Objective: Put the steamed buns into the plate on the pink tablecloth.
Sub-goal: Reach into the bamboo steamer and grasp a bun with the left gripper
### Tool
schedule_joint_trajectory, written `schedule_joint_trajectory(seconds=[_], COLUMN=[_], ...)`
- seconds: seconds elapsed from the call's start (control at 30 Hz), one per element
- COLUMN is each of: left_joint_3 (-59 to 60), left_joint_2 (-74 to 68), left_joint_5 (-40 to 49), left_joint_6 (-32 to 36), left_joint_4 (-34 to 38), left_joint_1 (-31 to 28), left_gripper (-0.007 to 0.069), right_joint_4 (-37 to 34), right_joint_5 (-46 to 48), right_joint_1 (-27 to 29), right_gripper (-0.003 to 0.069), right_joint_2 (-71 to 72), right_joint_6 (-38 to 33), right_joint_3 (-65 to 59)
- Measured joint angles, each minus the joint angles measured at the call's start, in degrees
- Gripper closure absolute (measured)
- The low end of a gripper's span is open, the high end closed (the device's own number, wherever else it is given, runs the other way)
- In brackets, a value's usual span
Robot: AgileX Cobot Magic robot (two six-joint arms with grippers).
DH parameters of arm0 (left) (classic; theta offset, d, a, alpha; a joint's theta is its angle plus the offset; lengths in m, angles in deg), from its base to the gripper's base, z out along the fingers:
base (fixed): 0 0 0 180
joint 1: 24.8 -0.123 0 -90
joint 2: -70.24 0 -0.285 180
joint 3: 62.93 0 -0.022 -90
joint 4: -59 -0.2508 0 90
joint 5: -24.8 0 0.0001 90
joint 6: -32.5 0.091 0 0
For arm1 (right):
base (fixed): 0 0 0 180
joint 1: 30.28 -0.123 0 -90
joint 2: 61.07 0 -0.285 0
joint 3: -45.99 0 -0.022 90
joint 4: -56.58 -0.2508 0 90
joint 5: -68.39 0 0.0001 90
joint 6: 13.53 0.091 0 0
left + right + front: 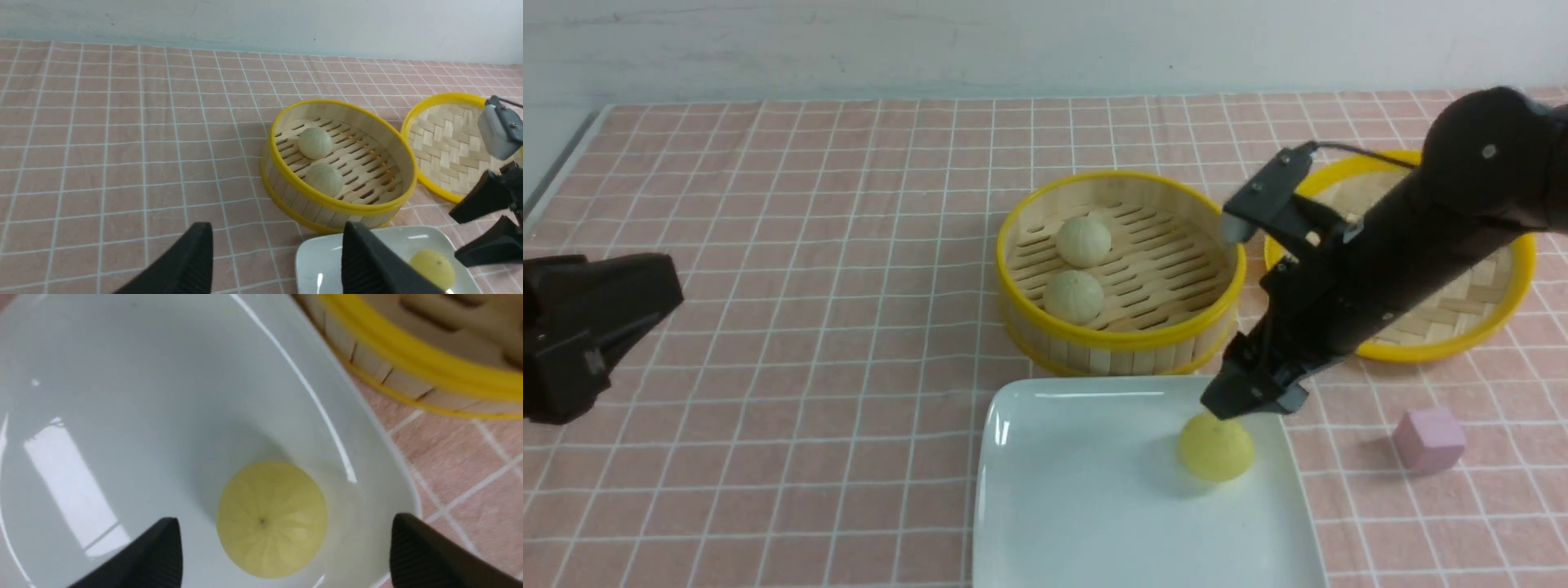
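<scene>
The right end effector [1248,398] hangs, jaws spread, just above the pale yellow bun [1215,447] near the right rim of the plate [1078,506] (two beige buns [1083,240] sit in the bamboo steamer [1119,347]; the left end effector [278,236] is moving, jaws apart), so a skewed lift could nudge it off.

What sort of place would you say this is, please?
Probably a robot test table staged like a dim sum setting: a pink tablecloth against a bare wall, a bamboo steamer holding steamed buns beside a white plate, and a black robot arm over it.
</scene>
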Motion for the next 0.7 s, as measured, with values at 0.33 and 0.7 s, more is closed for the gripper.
schedule_joint_trajectory(seconds=[0.33,0.7], left_joint_3=[-2.96,-27.86], left_joint_2=[-24.24,-55.57], left_joint_5=[3.97,14.25], left_joint_6=[39.13,39.5], left_joint_4=[31.41,20.41], left_joint_1=[0.0,8.32], left_gripper=[0.0186,0.0202], right_joint_4=[0.0,3.88], right_joint_5=[-1.74,8.34], right_joint_1=[0.0,0.0], right_gripper=[0.0113,0.0119], right_joint_2=[21.92,30.08], right_joint_6=[0.0,6.63], right_joint_3=[5.75,5.81])
